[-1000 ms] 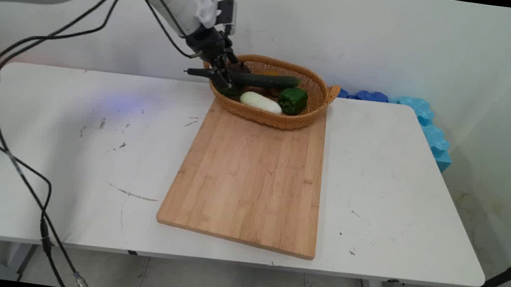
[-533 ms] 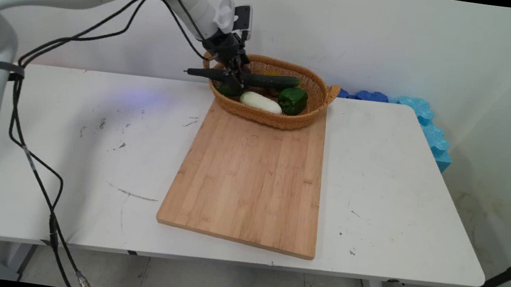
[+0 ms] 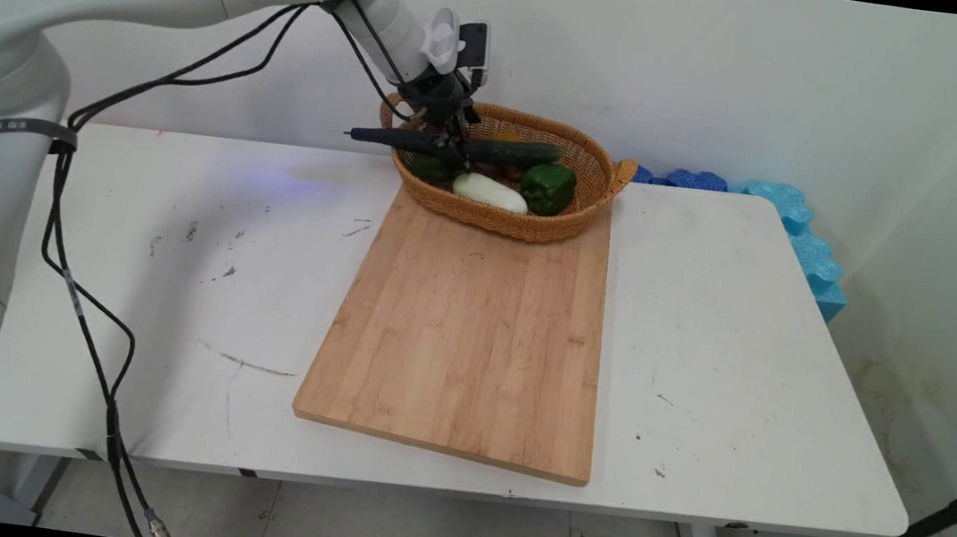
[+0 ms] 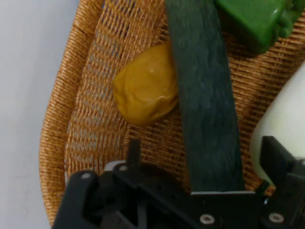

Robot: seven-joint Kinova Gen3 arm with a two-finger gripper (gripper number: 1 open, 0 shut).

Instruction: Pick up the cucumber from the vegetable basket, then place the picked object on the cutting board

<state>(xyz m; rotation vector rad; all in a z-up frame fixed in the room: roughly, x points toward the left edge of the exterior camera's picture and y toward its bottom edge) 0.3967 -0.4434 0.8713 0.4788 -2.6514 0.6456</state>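
A: Gripper (image 3: 454, 150) sits low inside the basket (image 3: 595, 194), at the left end. Basket is at 12 o'clock on the table (image 3: 125, 282), its near wall over the far edge of the board (image 3: 470, 340).

B: Fingers?

A: Spread wide. In the hand view one finger (image 4: 281, 162) stands right of the cucumber (image 4: 202, 95) and the other left of it, so the cucumber runs between them. No contact visible on either side; I judge it straddled, not clamped.

B: Why does the cucumber sit so high?

A: It is too long for the basket. It bridges the load, and its thin dark end pokes out over the rim toward 9 o'clock.

B: What lies about it?

A: White vegetable (image 3: 491, 192) just under the gripper, toward 6 o'clock. Green pepper (image 3: 549, 188) at 3 o'clock of that, touching it. A second green thing (image 3: 428, 169) is half hidden under the gripper. A yellow lump (image 4: 145, 88) is tucked under the cucumber against the weave.

B: Board?

A: Bare.
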